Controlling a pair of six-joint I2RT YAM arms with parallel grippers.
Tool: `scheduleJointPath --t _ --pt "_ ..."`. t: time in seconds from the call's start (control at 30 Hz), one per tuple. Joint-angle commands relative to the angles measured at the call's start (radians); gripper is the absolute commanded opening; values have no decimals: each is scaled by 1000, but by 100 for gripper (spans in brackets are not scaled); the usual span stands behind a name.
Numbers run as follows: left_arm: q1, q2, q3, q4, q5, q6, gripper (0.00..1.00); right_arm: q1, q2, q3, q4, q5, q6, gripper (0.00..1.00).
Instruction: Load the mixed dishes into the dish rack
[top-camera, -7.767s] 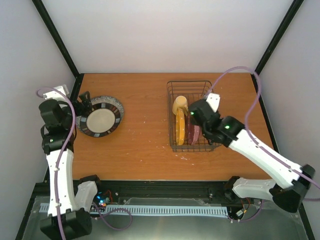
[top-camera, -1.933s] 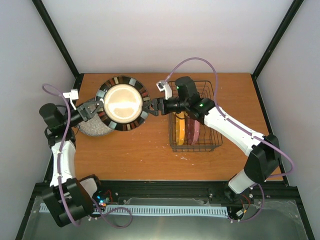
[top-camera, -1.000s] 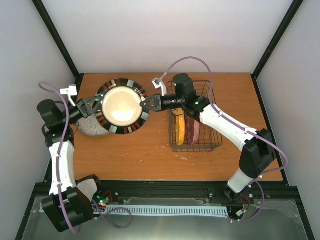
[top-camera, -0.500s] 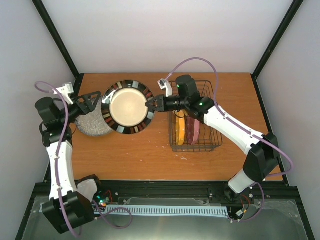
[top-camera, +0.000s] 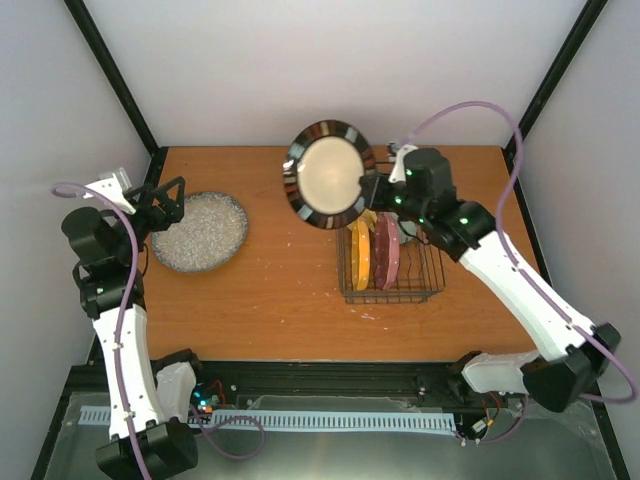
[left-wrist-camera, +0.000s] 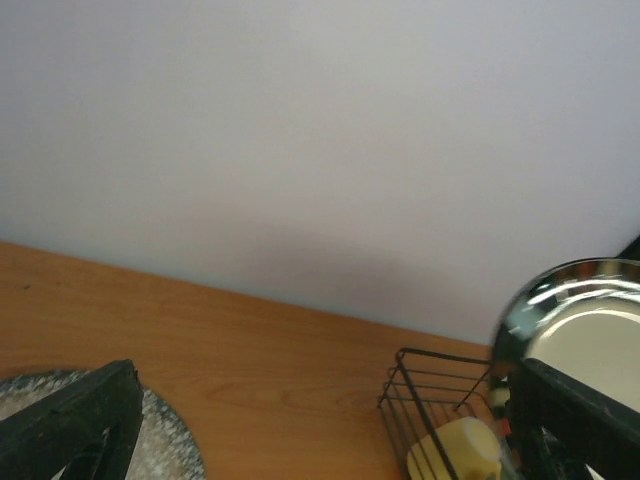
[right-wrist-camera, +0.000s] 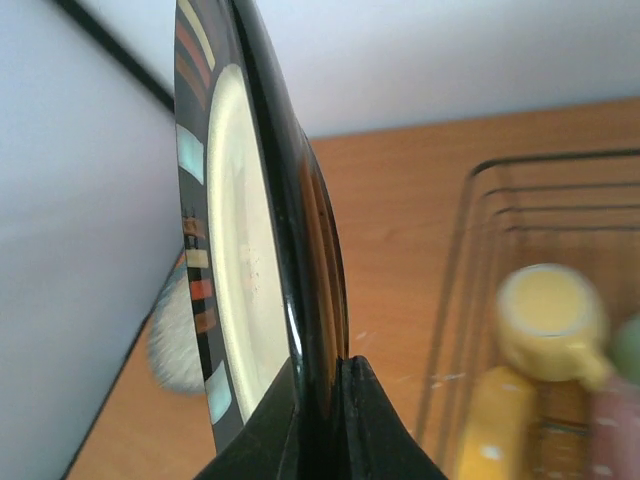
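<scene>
Holding the dark-rimmed plate (top-camera: 328, 172) on edge, my right pincer (top-camera: 370, 190) is clamped on its rim, the dish rack (top-camera: 390, 296) just below. Next, I judge: lower it between free tines. My left pincer (top-camera: 165, 200) stands apart, empty.

Right tool (top-camera: 373, 192) clamped on the rt rim of a dark-rimmed plate (top-camera: 328, 175) w/ cream centre. Plate is held up in the air, face tilted twd camera, over the far-left corner of the wire rack (top-camera: 432, 285). Rack sits on the rt half of the worktop (top-camera: 290, 310). Inside it, an orange-yellow plate (top-camera: 360, 255) and a maroon plate (top-camera: 385, 250) stand on edge, side by side. Bit of yellow behind them, mostly hidden, can't tell what. Left tool (top-camera: 166, 205) has fingers spread wide, nothing btwn them, at the left edge of a grey speckled plate (top-camera: 205, 232). That plate lies flat on the worktop, well apart from the rack.
</scene>
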Motion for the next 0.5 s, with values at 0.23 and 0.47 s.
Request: scheduleJointPath --t 0.23,0.47 --pt "-1 -25 -65 -44 -53 66 100 -18 -252 -21 -132 639 -74 3" --pt "-1 -32 -81 -49 -60 81 100 -18 -339 -38 -230 856 -56 3"
